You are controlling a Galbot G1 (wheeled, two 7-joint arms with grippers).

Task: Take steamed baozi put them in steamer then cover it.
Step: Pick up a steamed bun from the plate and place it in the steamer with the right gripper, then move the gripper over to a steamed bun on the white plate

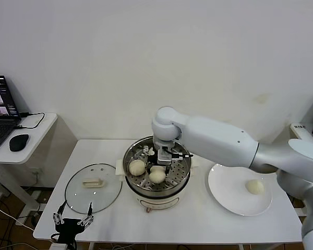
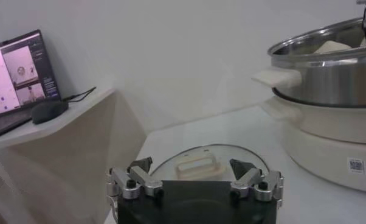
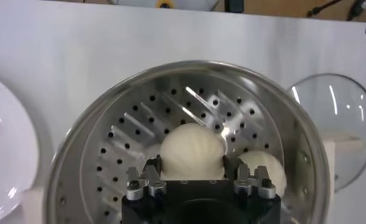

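You have a baozi (image 3: 191, 150) held between the fingers of your right gripper (image 3: 192, 172), which are clenched on its sides above the perforated tray inside the steamer (image 1: 183, 176). Whether that bun already rests on the tray you cannot tell from the wrist view. Another baozi sits in the steamer, toward its left side. The steamer stands mid-table on its white base, uncovered. To its right lies a white plate (image 1: 227, 197) with one bun (image 1: 255, 187) on it, well apart from the pot. To the steamer's left, the glass lid (image 1: 77, 194) with the cream handle lies flat on the table (image 1: 198, 224). Your left gripper (image 2: 195, 176) hangs at the table's front-left edge, near the lid, fingers spread wide and holding nothing. Further left, a laptop (image 1: 1, 112) and mouse (image 1: 19, 141) sit on a side desk.
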